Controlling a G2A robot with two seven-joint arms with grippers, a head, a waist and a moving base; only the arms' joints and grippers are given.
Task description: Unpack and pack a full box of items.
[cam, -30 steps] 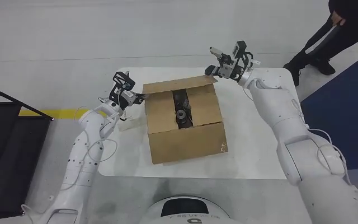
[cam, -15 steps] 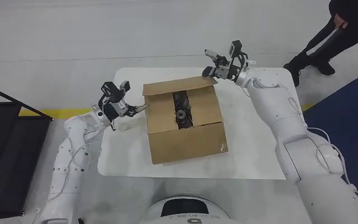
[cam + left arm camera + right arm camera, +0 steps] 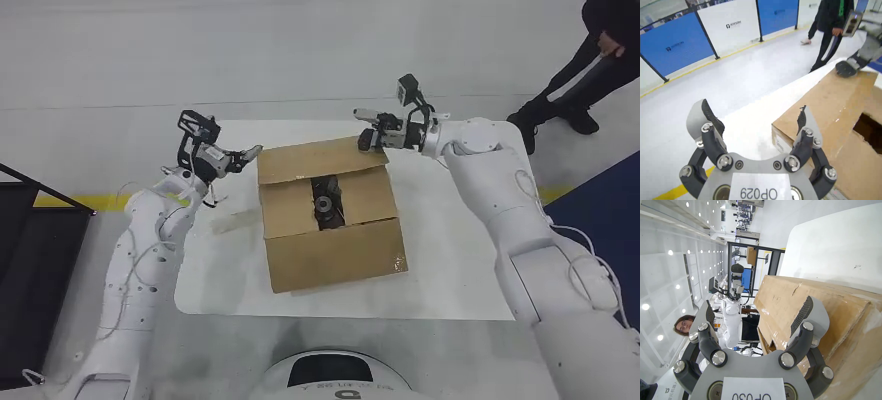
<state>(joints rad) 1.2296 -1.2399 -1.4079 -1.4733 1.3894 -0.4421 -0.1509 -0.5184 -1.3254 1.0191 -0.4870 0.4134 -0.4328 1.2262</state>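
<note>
Box: We are looking down on the cardboard box point(image 3: 335, 250), sitting in the middle of the table point(image 3: 450, 250). Its flaps are lying partly folded in, and a gap is showing dark items point(image 3: 325, 195) inside.
Left fingers: The left fingers point(image 3: 712, 123) are hovering spread apart, holding nothing, just off the box's ten o'clock corner.
Right fingers: The right fingers point(image 3: 802, 311) are standing apart at the one o'clock corner. One is over the far flap's cardboard, and the other is hanging beyond its edge.
</note>
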